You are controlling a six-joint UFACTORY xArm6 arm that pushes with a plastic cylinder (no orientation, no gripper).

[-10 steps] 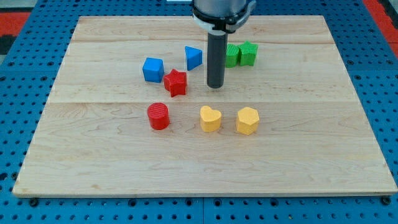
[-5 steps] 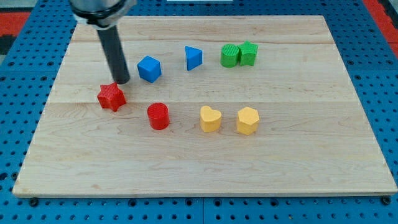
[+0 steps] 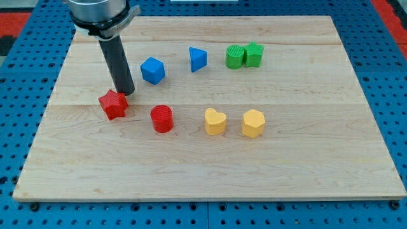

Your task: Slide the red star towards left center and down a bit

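Observation:
The red star point(image 3: 114, 105) lies on the wooden board point(image 3: 210, 165) at left of centre. My tip point(image 3: 125, 91) is just above and to the right of it, touching or nearly touching its upper right point. A red cylinder point(image 3: 161, 118) sits to the star's right. The dark rod rises from the tip toward the view's top left.
A blue cube point(image 3: 152, 70) and a blue triangular block point(image 3: 198, 59) lie right of the rod. Two green blocks point(image 3: 244, 56) sit together at upper right. A yellow heart point(image 3: 215, 121) and a yellow hexagon point(image 3: 252, 123) lie at centre right.
The red star went from beside the blue cube to the left and down. My tip moved from centre to the left, then slightly down and right against the star.

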